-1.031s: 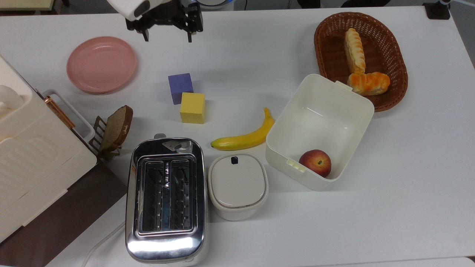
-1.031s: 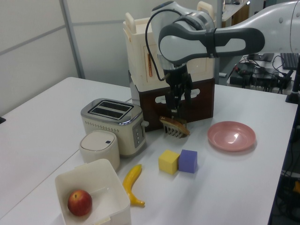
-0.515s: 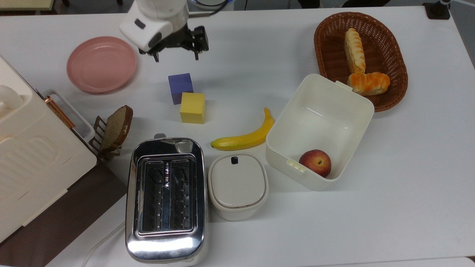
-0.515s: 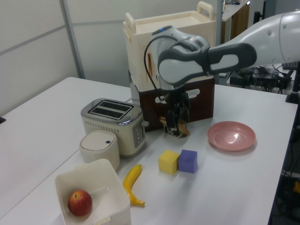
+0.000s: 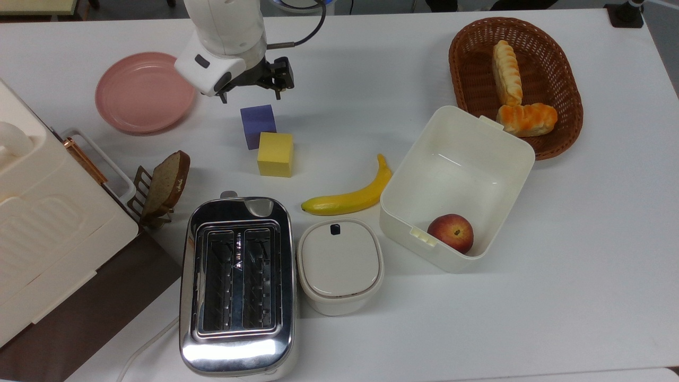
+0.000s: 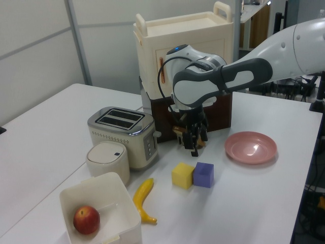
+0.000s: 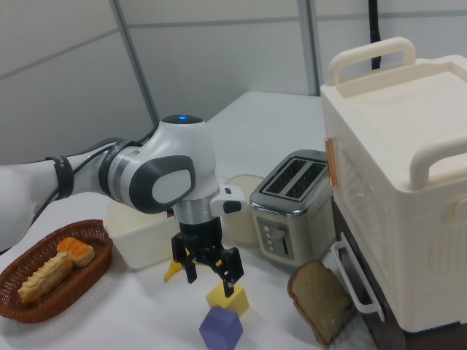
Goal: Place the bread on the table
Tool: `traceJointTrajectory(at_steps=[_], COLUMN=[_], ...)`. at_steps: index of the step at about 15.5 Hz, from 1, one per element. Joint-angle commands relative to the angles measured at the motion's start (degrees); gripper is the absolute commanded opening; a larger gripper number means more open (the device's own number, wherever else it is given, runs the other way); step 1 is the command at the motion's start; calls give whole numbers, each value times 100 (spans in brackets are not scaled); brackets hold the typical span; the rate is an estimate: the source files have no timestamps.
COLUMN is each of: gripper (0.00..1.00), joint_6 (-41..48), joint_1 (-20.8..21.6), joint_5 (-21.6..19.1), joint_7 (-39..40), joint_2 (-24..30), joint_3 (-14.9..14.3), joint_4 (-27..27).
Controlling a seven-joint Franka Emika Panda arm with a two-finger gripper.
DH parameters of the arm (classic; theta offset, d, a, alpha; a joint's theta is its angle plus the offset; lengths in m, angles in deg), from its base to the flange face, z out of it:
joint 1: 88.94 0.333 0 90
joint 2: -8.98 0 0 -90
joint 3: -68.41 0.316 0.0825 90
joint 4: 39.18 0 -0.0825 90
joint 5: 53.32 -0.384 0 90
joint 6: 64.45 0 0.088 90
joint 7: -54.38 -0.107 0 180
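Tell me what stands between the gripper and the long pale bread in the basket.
Nothing tall. In the top view, bare table separates the empty gripper, jaws open, from the brown basket. The bread lies inside against an orange-topped roll; only the basket rim must be cleared.

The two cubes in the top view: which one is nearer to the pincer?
The purple cube. It lies just below the open pincer in the top view, while the yellow cube touches its lower corner, farther from the pincer.

lab: partition walls, robot arm [image 6: 264, 43]
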Motion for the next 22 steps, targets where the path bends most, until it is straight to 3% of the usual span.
traceJointTrajectory(at_steps=[1, 9, 22], gripper=[100, 100, 100], joint_6=[-178, -573, -1127], joint_1=[147, 164, 375], joint_5=[-79, -97, -97], joint_7=[120, -47, -1023], joint_2=[105, -96, -615], joint_3=[-127, -127, -101], joint_4=[-224, -225, -181])
